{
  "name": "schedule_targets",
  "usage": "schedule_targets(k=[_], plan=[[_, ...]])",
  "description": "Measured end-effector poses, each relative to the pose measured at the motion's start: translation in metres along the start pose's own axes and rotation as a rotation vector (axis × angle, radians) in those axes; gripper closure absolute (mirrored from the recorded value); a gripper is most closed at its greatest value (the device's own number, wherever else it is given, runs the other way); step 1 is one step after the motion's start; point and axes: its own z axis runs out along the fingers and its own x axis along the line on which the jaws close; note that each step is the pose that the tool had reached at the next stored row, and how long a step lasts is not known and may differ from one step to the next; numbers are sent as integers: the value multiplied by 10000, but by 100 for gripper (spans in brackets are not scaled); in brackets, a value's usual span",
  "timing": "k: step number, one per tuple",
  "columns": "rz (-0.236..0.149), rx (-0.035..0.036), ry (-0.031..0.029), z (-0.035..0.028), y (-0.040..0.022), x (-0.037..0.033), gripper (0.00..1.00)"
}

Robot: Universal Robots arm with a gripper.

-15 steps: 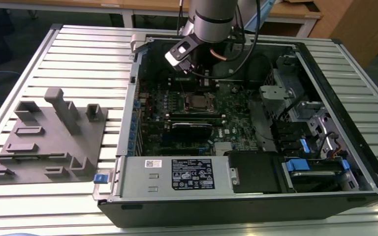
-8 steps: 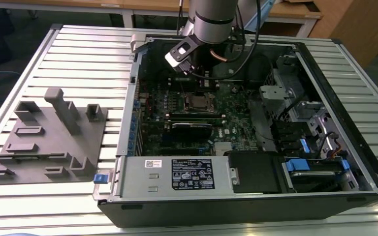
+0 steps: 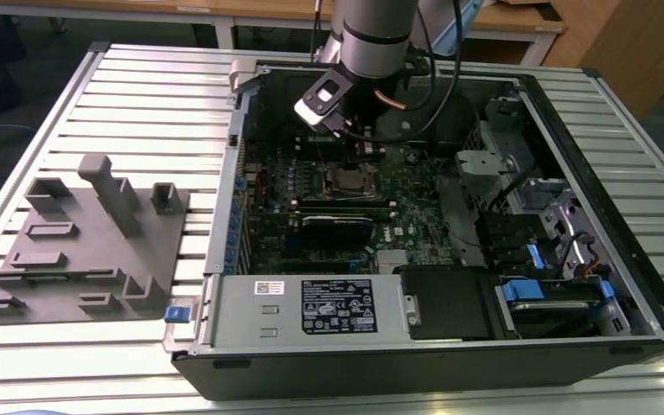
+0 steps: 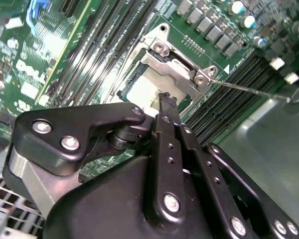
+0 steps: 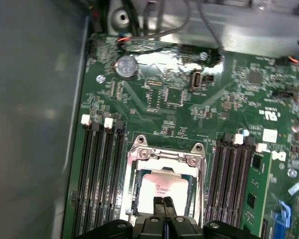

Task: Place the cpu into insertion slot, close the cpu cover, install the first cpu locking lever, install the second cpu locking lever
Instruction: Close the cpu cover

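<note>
Down in the slot (image 5: 134,199) you can see the cpu (image 5: 162,186) lying flat, with the cover (image 5: 164,158) framing it. Your jaws are pinched shut, holding nothing, tips over the cpu's top. Memory slots (image 5: 99,174) flank the cover; a thin lever (image 4: 249,89) juts outward.

**Slatted metal worktop in a wood-furnished room**

A pale worktop (image 3: 136,86) of ribbed metal slats spans the exterior view, catching a soft sheen. Beyond its far edge stand light wooden desks (image 3: 252,10) on a dark floor (image 3: 79,33). A wooden cabinet (image 3: 621,43) rises at the exterior view's right.
</note>
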Motion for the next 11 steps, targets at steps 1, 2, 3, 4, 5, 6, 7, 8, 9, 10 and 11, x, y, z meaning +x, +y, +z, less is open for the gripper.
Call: schedule_targets(k=[1, 2, 3, 4, 5, 6, 7, 8, 9, 10, 11], plan=[[-177, -1, -2, 1, 0, 0, 89], [-272, -1, -4, 1, 0, 0, 89], [-274, -2, -4, 1, 0, 0, 89], [-277, -3, -2, 2, 0, 0, 89], [-297, -3, -1, 2, 0, 0, 89], [-298, -3, -1, 2, 0, 0, 89], [-299, -4, -1, 2, 0, 0, 89], [-309, -4, -1, 2, 0, 0, 89], [-332, -3, -1, 2, 0, 0, 89], [-356, -3, -1, 2, 0, 0, 89], [-364, -4, -1, 2, 0, 0, 89]])
